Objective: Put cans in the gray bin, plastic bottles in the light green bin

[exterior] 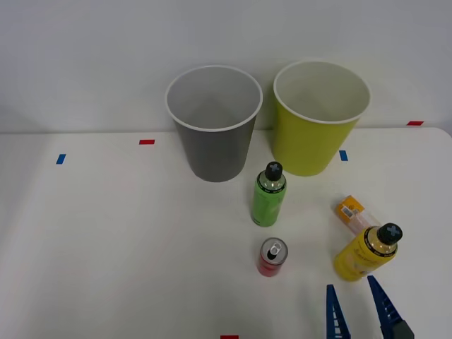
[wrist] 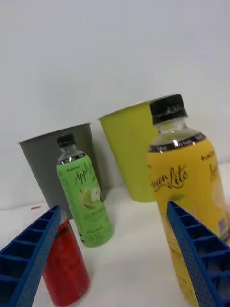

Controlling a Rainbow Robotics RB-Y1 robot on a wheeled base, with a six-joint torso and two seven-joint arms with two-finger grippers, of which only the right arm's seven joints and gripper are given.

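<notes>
Blue ribbed fingers (exterior: 362, 311) spread apart, gripping nothing, hovering just before yellow bottle (exterior: 365, 253) on white desk (exterior: 127, 240), red can (exterior: 271, 256) standing nearby, green bottle (exterior: 268, 195) standing before gray bin (exterior: 214, 123).

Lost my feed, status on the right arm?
Right gripper open, holding nothing, just short of the yellow bottle. Red can and green bottle standing. Both bins look empty.

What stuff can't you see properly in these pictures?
- Pale pink bottle: in the front view the yellow bottle covers its lower end.
- Red can: in the wrist view a blue finger of the open right gripper hides its top.
- Bottoms of the gray bin and light green bin: their own walls hide them in the front view.
- Green bottle label: small print too tiny to read.
</notes>
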